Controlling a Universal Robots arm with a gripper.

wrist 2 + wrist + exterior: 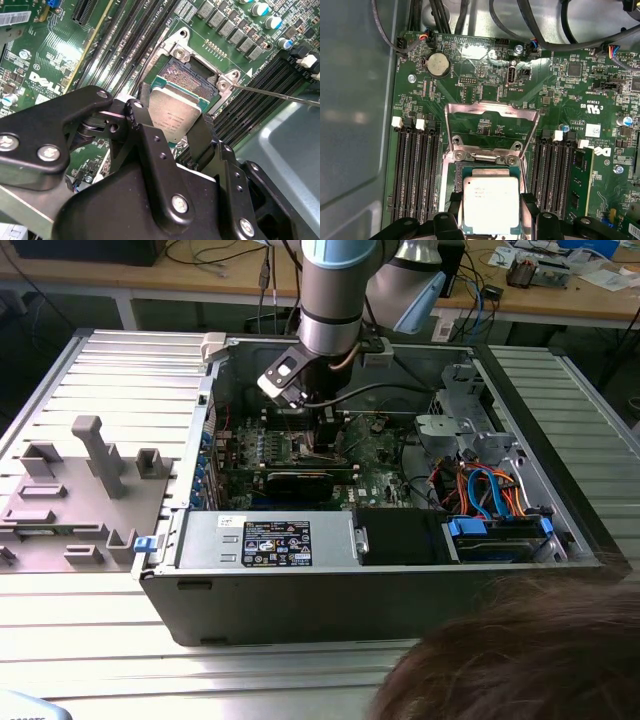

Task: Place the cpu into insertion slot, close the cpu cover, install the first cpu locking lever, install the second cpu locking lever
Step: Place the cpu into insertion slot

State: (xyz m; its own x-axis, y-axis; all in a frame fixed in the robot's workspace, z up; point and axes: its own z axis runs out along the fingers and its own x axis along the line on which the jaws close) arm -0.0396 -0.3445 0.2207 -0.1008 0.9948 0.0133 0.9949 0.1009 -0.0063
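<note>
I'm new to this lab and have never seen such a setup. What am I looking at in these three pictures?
This is a robot arm working inside an open computer case that lies on a metal table. The exterior view comes from a camera off the arm; a person's hair shows at its lower edge. The two wrist views come from cameras riding on the arm, looking at the green motherboard. The arm's hand is shut on the cpu, a small square chip with a metal top, held over its socket, whose pins partly show. The cpu cover, a silvery frame, stands swung open beside the socket. A grey fixture lies on the table at the exterior view's left.
</note>
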